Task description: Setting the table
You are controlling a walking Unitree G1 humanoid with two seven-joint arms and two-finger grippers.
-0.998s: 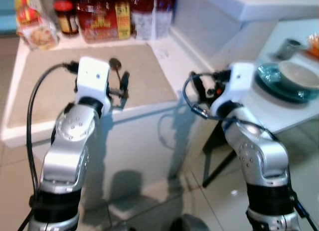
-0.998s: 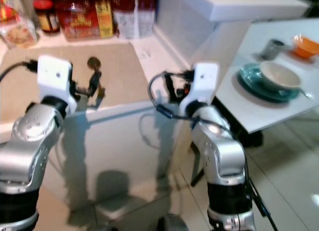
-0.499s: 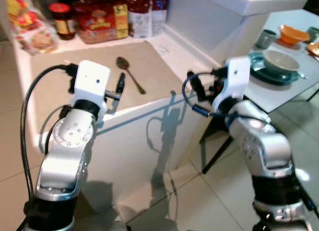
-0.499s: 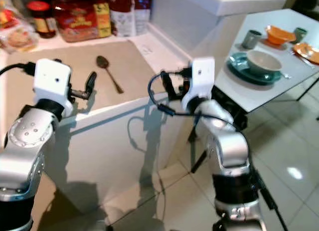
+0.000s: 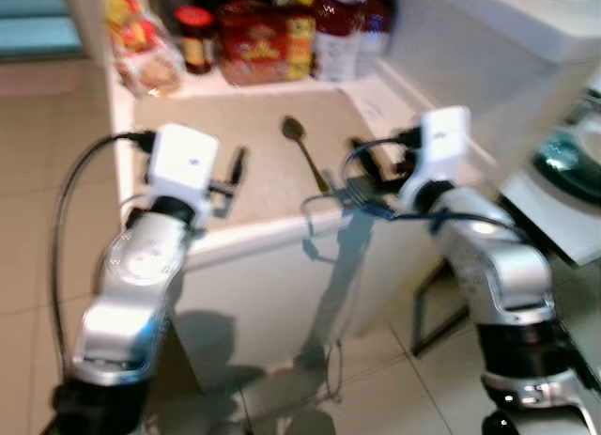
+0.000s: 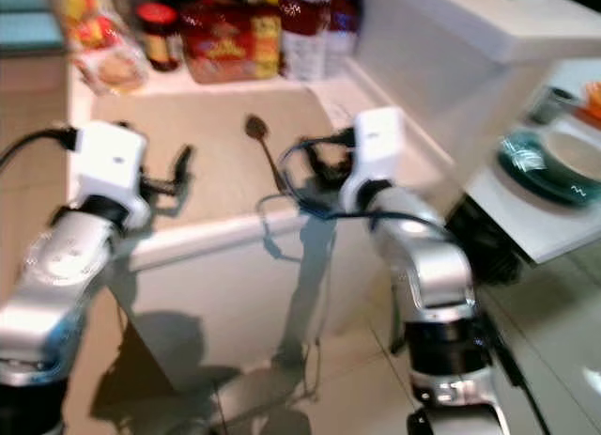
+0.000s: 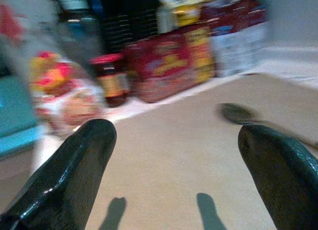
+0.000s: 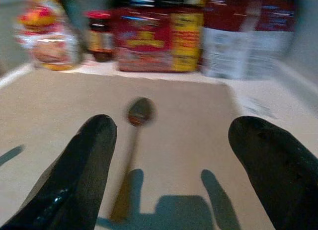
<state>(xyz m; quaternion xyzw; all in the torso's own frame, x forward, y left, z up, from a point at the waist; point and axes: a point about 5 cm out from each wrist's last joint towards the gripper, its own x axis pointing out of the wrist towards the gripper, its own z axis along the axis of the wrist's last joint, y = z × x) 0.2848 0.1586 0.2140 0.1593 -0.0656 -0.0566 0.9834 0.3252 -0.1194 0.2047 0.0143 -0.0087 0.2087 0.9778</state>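
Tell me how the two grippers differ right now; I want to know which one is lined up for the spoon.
The right gripper points along the spoon, whose handle runs between its fingers; the left gripper faces bare mat, the spoon off to one side. The right gripper sits nearer the spoon. Both are open, empty and raised over the counter.

a white counter (image 5: 282,230) carries a beige mat (image 5: 254,134). along its back edge stand groceries: a clear bag of snacks (image 5: 141,59) at the left, a red-lidded jar (image 5: 192,40) beside it, then a red box with yellow print (image 5: 263,42), and red-and-white packs (image 5: 343,31) at the right. tan floor tiles (image 5: 38,172) lie left of the counter.
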